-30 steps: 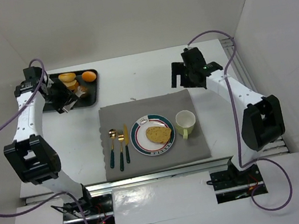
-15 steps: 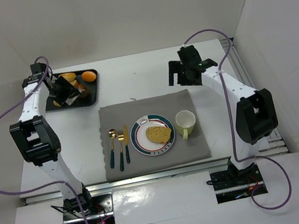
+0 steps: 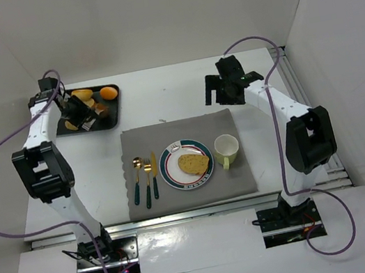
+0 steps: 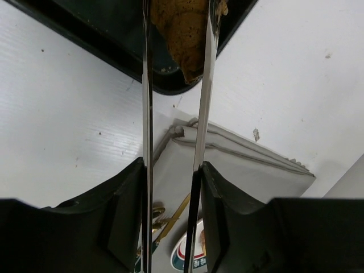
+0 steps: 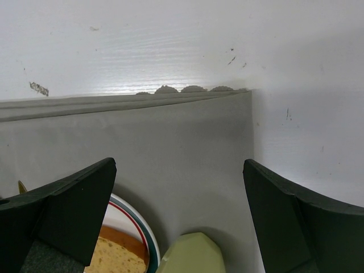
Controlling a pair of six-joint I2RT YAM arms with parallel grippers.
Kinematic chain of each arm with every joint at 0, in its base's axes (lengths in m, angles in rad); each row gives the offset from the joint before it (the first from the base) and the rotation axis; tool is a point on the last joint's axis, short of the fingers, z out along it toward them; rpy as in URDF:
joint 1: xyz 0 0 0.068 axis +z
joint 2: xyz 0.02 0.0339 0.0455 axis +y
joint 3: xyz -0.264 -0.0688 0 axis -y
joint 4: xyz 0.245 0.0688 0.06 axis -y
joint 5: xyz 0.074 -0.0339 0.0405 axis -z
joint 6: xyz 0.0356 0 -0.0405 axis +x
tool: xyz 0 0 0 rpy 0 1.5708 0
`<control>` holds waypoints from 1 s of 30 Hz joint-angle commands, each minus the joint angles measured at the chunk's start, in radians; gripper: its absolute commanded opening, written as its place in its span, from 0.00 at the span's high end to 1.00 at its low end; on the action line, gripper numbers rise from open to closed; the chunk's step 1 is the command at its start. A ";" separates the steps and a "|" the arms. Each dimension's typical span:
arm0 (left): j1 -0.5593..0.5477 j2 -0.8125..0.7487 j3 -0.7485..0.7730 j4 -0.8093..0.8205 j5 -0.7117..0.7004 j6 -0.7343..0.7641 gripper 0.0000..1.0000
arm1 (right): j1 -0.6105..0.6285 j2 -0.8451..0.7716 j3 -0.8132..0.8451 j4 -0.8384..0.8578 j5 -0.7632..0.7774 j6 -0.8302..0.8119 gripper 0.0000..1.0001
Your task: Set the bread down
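The left fingers (image 4: 147,102), two thin metal blades, stand narrowly apart with a brown bread piece (image 4: 182,34) pinched between them, each blade against one edge of it. The piece sits over the near corner of a black tray (image 4: 102,28). Whether it is lifted off the tray floor cannot be told. The right fingers (image 5: 68,210) are spread wide with nothing between them, hanging over the far right corner of a grey cloth mat (image 3: 247,181).

Only the left wrist view shows the pinch. From above, the arm's own body covers it, and just the tray with several orange, yellow and brown foods (image 3: 108,91) on it can be made out. The right wrist view alone shows the small scalloped edge along the mat's far side. The overhead view alone gives the whole setting: a plate (image 3: 167,171) with a red and green rim holding a toast slice (image 3: 194,163), a pale green cup (image 3: 226,148) just right of it, and gold cutlery with dark handles (image 3: 148,181) to its left, all on the mat.

The desk (image 3: 161,98) is white and faintly scuffed, closed in by plain white walls. Purple cables trail from both arms. Dark lettering on the plate's rim is too small to read.
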State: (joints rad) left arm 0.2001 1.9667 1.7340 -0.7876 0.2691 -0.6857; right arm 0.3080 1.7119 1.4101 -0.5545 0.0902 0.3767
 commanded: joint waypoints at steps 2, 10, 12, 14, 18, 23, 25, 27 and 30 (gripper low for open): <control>-0.016 -0.201 -0.053 0.007 -0.005 0.023 0.60 | 0.006 -0.047 0.009 -0.012 0.011 0.013 0.00; -0.173 -0.481 -0.216 -0.130 -0.004 0.182 0.60 | 0.006 -0.150 -0.071 0.011 0.002 0.022 0.00; -0.247 -0.552 -0.276 -0.130 -0.025 0.192 0.61 | 0.006 -0.176 -0.089 0.011 0.002 0.022 0.00; -0.316 -0.627 -0.341 -0.121 -0.059 0.192 0.61 | 0.006 -0.199 -0.103 0.011 0.011 0.022 0.00; -0.488 -0.759 -0.474 -0.095 -0.073 0.183 0.61 | 0.006 -0.244 -0.128 0.022 0.000 0.022 0.00; -0.600 -0.816 -0.599 0.011 -0.096 0.160 0.60 | 0.006 -0.284 -0.163 0.022 -0.014 0.022 0.00; -0.645 -0.816 -0.626 0.022 -0.116 0.134 0.60 | 0.006 -0.294 -0.163 0.013 -0.004 0.022 0.00; -0.677 -0.825 -0.642 0.031 -0.125 0.108 0.60 | 0.006 -0.316 -0.175 0.013 0.005 0.022 0.00; -0.729 -0.825 -0.686 0.044 -0.125 0.068 0.60 | 0.006 -0.337 -0.195 0.013 0.005 0.022 0.00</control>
State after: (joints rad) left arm -0.4950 1.1622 1.0634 -0.8116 0.1593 -0.5636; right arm 0.3080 1.4319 1.2213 -0.5465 0.0879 0.3962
